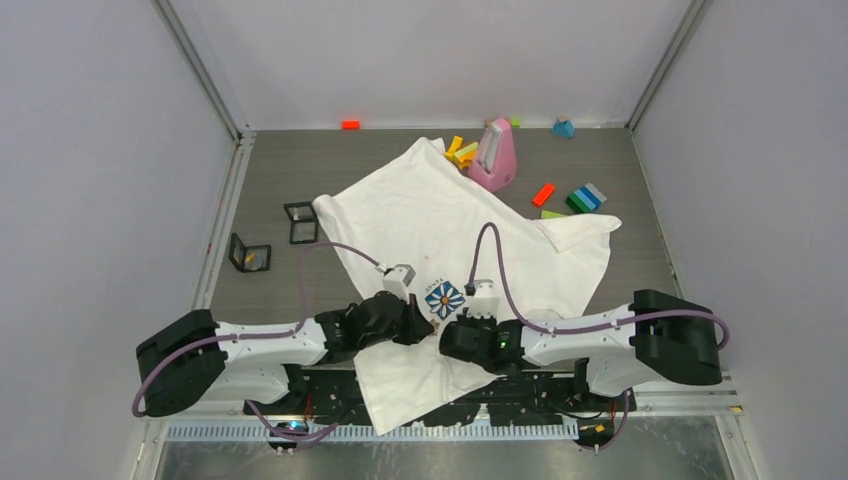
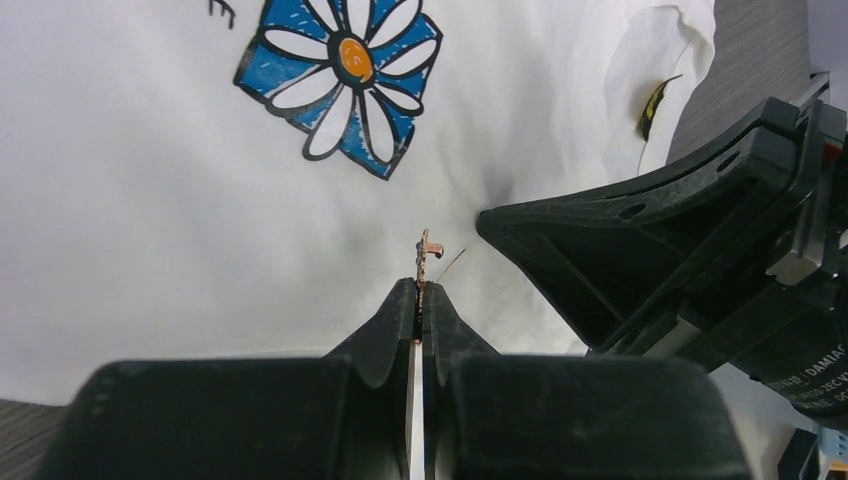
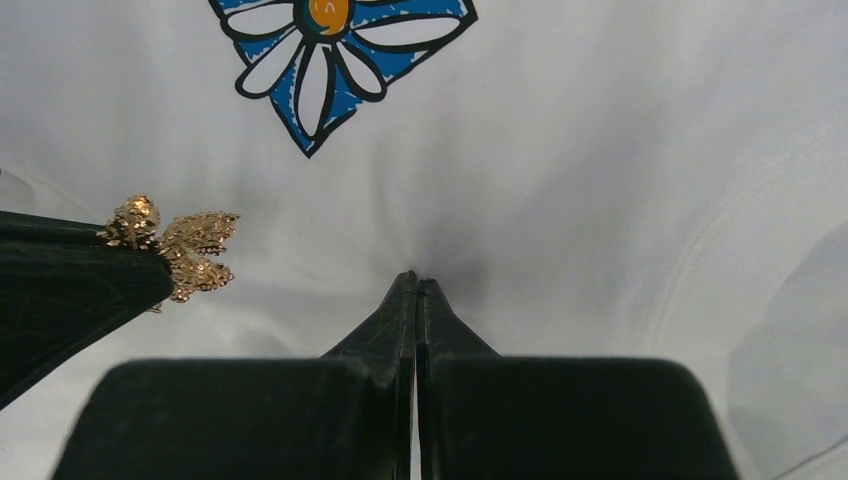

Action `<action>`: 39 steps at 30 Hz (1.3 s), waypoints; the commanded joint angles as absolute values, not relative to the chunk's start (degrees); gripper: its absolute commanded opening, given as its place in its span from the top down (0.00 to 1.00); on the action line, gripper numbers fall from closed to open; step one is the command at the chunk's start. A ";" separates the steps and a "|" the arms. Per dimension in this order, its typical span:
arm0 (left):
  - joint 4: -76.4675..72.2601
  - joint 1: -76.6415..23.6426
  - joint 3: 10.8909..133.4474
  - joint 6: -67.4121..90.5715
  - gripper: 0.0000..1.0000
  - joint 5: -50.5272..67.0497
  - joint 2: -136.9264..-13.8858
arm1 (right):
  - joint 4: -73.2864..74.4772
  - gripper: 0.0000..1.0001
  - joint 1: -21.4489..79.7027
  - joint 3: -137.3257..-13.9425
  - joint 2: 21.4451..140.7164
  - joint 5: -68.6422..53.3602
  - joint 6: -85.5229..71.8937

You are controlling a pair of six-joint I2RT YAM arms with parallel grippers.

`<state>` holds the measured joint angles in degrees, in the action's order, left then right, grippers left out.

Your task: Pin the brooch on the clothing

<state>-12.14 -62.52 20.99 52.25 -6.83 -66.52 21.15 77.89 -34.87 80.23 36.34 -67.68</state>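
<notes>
Grey table holds T-shirt and coloured blocks.

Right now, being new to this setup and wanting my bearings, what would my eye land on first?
A white T-shirt sprawls across the grey table, its blue-and-white daisy print near the arms. Beside the print both claws meet: the left claw shut on a gold leaf-like brooch, the right claw shut at a pucker in the cloth.

Noted both arms stretched inward; found left hand and right hand clamped tight, tips seemingly near touching.
</notes>
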 commanded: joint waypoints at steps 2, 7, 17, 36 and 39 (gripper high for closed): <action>-12.52 -66.16 26.05 51.42 1.00 -12.99 -71.17 | 12.66 0.99 78.22 -28.65 72.91 37.63 -69.14; -12.28 -68.05 28.93 51.50 1.00 -14.64 -75.71 | 7.34 1.00 78.27 -23.14 65.72 37.90 -68.71; -11.25 -69.52 32.67 51.29 1.00 -13.91 -81.62 | 3.14 0.99 78.38 -19.62 58.26 39.20 -66.83; -6.77 -69.96 36.47 49.92 1.00 -11.63 -85.25 | 0.95 0.99 79.14 -20.23 57.10 39.62 -63.36; -6.74 -69.97 36.67 49.92 1.00 -11.53 -85.47 | 0.86 0.99 79.25 -20.34 57.19 39.45 -63.09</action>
<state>-7.81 -69.65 34.96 50.68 -11.70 -84.53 5.56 78.56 -19.59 58.57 36.01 -63.22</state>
